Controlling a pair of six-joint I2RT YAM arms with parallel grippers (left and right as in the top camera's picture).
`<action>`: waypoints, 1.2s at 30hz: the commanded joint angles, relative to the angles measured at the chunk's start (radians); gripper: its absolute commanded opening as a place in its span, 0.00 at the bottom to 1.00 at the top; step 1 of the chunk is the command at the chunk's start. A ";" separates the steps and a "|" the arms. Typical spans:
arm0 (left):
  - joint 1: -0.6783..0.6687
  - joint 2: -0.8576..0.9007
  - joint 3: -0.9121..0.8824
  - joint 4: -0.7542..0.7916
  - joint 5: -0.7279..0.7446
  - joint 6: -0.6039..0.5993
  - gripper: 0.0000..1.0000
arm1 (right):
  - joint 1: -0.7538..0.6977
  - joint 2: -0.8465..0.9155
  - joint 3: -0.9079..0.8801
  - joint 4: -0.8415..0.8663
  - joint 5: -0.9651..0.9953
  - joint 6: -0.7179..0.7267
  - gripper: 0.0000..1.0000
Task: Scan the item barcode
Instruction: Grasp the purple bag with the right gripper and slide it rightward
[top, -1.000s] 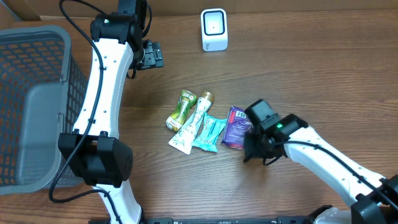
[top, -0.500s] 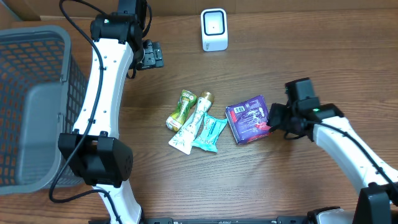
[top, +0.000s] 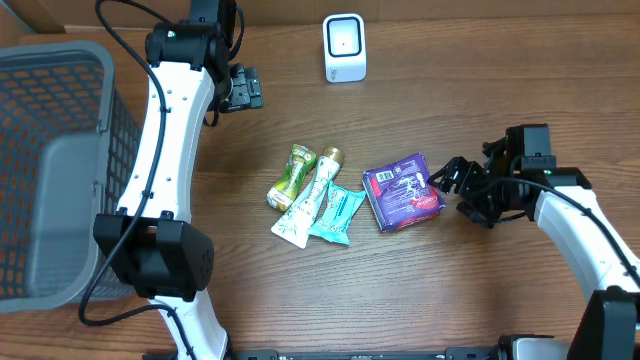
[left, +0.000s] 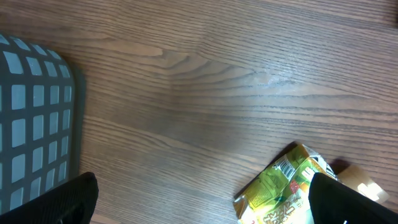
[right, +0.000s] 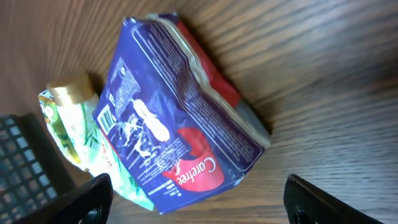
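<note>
Lying just left of the right gripper (top: 459, 189) (jaws spread, empty), mid-right of frame, the purple Carefree pack (top: 402, 190) points its long axis at it; left gripper (top: 244, 88) well apart.

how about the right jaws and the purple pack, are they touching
Apart. The right wrist view shows the right gripper open, its jaws clear of the purple pack, with table showing between.
</note>
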 joint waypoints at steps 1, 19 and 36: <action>-0.001 -0.019 0.016 0.001 -0.010 0.007 0.99 | 0.001 0.020 -0.028 0.008 -0.044 0.023 0.85; -0.001 -0.019 0.016 0.001 -0.010 0.007 1.00 | 0.315 0.022 -0.032 0.109 -0.082 -0.142 0.61; -0.001 -0.019 0.016 0.001 -0.010 0.007 1.00 | 0.451 0.094 -0.011 0.306 -0.023 -0.007 0.07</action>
